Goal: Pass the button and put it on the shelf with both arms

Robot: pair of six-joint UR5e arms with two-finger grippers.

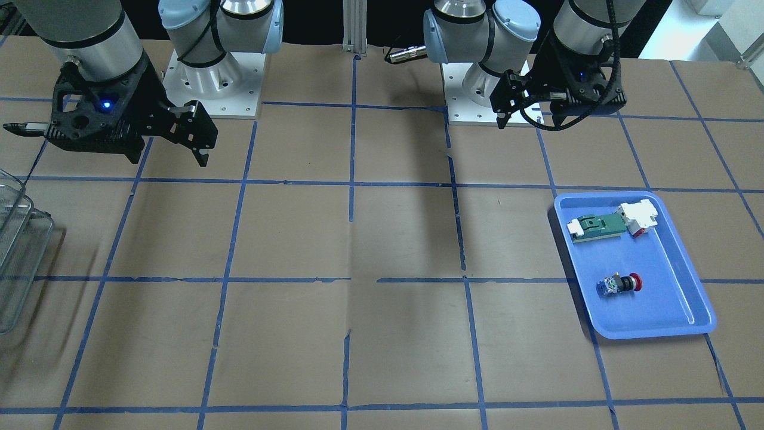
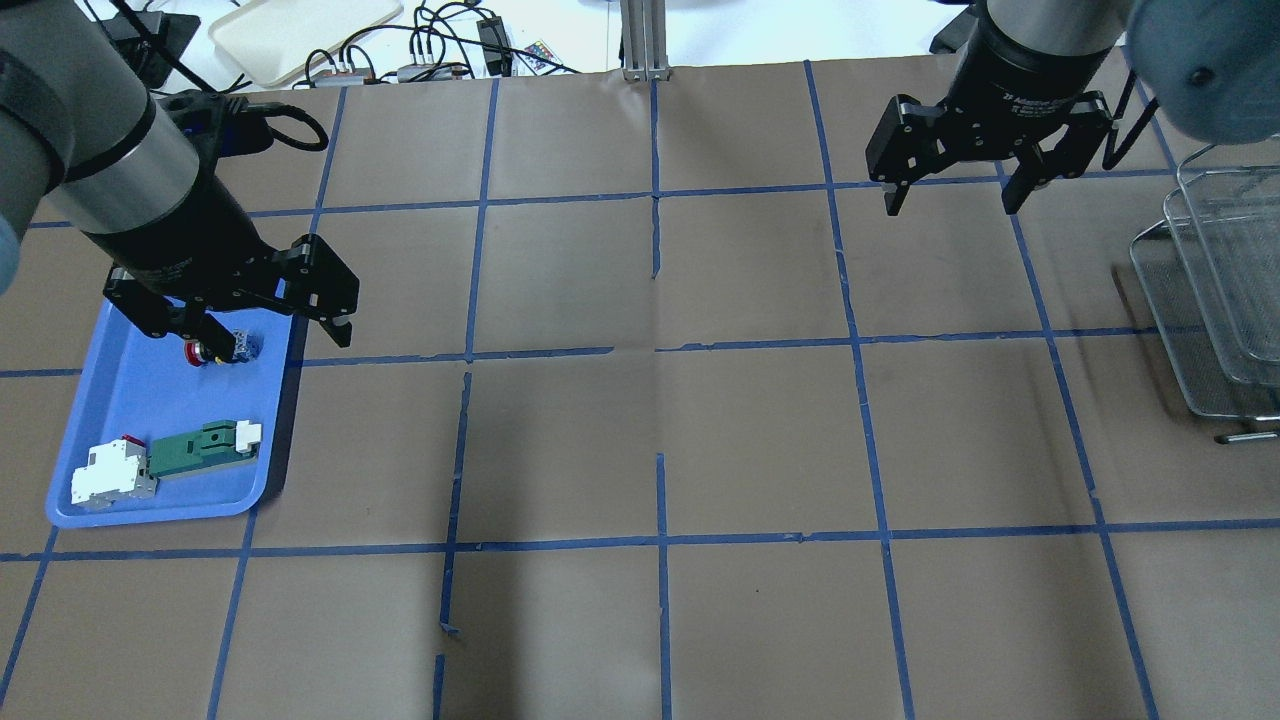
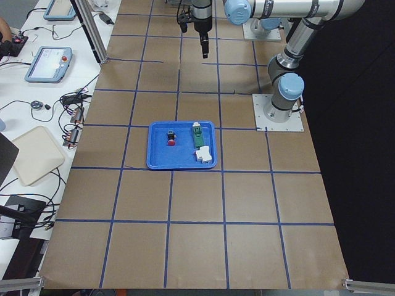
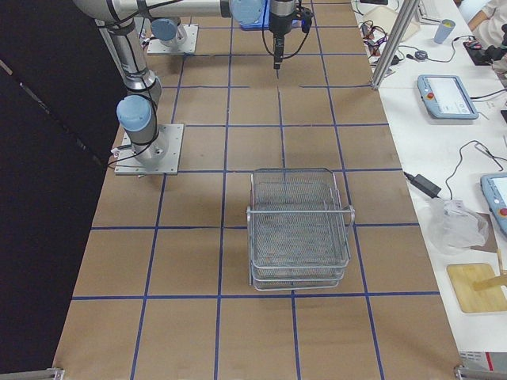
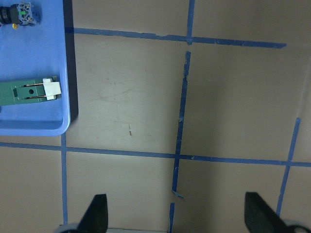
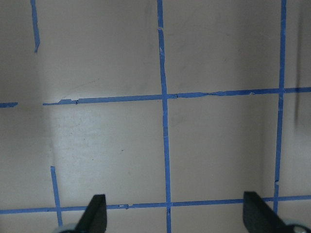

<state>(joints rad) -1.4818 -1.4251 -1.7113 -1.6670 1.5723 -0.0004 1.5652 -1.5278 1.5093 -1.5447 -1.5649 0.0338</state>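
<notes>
The button (image 1: 621, 284), with its red cap and black body, lies on its side in the blue tray (image 1: 656, 331). It also shows in the overhead view (image 2: 215, 350) and at the top left corner of the left wrist view (image 5: 17, 12). My left gripper (image 2: 255, 330) hangs open and empty high above the table beside the tray, and its fingertips (image 5: 97, 213) stand wide apart. My right gripper (image 2: 950, 205) is open and empty, high over bare table. The wire-mesh shelf (image 2: 1220, 290) stands at the table's right end and shows whole in the exterior right view (image 4: 299, 229).
In the tray with the button lie a flat green-and-white part (image 1: 597, 227) and a white block with a red bit (image 1: 638, 216). Brown paper with a blue tape grid covers the table. Cables and tablets lie beyond the far edge.
</notes>
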